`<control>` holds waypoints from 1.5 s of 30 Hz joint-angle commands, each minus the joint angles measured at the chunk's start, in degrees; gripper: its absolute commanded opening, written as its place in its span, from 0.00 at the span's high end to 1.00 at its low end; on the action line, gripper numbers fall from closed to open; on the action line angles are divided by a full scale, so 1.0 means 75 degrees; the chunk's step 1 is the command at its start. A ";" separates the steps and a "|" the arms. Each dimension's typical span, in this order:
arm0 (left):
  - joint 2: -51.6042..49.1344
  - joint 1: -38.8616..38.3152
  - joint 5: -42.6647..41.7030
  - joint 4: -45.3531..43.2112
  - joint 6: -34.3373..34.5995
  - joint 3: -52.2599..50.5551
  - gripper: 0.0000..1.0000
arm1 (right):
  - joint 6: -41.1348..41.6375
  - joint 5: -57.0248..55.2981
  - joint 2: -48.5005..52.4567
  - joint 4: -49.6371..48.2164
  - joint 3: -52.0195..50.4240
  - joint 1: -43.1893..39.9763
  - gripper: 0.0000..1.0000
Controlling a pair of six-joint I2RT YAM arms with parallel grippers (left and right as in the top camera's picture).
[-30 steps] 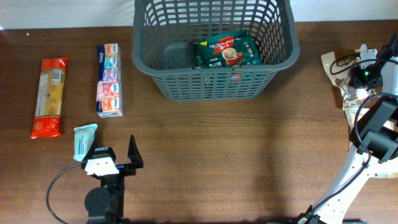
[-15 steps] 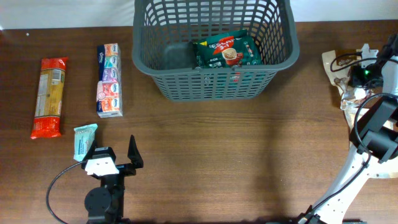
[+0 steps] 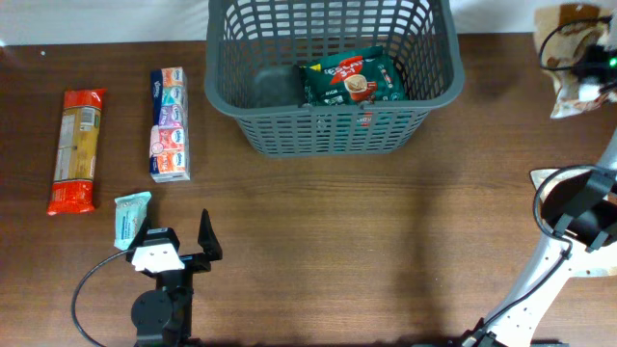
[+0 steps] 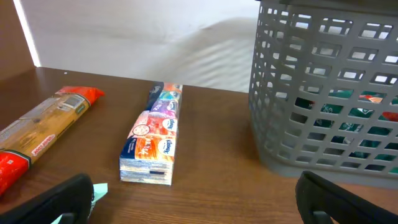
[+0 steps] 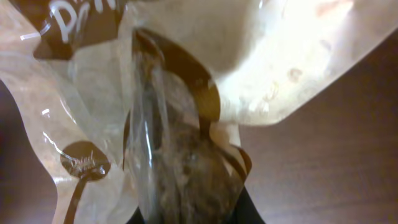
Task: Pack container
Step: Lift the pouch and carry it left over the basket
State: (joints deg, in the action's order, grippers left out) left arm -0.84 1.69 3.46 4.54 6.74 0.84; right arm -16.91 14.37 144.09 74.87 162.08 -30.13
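container [image 3: 333, 104] far rim: cut off | right tool [image 5: 189, 214]: mostly behind snack bag [image 5: 174, 118]

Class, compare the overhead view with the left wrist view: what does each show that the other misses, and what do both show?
Overhead only: the beige bag at the far right, and the whole of the open left gripper, of which the wrist view catches only the fingertips. Left wrist only: the container seen side-on from low down. Both: the pale wall behind, the container, the green packet inside it (through the slots from the wrist), the tissue pack and the pasta packet.
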 commanded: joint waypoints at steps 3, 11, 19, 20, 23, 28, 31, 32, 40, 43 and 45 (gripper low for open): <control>0.0064 0.0047 0.0038 -0.0009 0.0012 -0.0044 0.01 | 0.0530 0.1571 -0.0020 0.0571 0.2005 0.0035 0.97; 0.0064 0.0047 0.0038 -0.0009 0.0012 -0.0044 0.01 | 0.0586 0.3462 -0.0962 0.0708 0.2387 0.0592 0.96; 0.0064 0.0047 0.0038 -0.0009 0.0012 -0.0044 0.01 | 0.0583 0.3459 -0.1550 0.0769 0.2384 0.1909 0.96; 0.0064 0.0047 0.0038 -0.0009 0.0012 -0.0044 0.01 | 0.0583 0.3459 -0.1574 0.0793 0.2384 0.2092 0.96; 0.0064 0.0047 0.0038 -0.0009 0.0012 -0.0044 0.01 | 0.0583 0.3456 -0.1591 0.0854 0.2384 0.2675 0.96; 0.0064 0.0047 0.0038 -0.0012 0.0012 -0.0044 0.01 | 0.0580 0.3372 -0.1591 0.0909 0.2384 0.3462 0.96; 0.0064 0.0047 0.0038 -0.0012 0.0009 -0.0044 0.01 | 0.0577 0.3214 -0.1585 0.0950 0.2375 0.3893 0.96; 0.0064 0.0047 0.0038 -0.0012 0.0012 -0.0044 0.01 | 0.0571 0.3060 -0.1577 0.0976 0.2375 0.4033 0.97; 0.0064 0.0047 0.0038 -0.0009 0.0012 -0.0044 0.01 | 0.0289 0.1600 -0.1510 0.0828 0.1877 0.4940 0.97; 0.0064 0.0047 0.0038 -0.0012 0.0012 -0.0044 0.01 | 0.0289 0.1498 -0.1451 0.0484 0.1274 0.5077 0.96; 0.0064 0.0047 0.0038 -0.0012 0.0012 -0.0044 0.01 | 0.0294 0.1431 -0.1408 0.0187 0.0796 0.5115 0.97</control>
State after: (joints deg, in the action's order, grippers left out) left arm -0.84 1.69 3.46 4.54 6.74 0.84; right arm -14.02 28.05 133.97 77.58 171.48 7.97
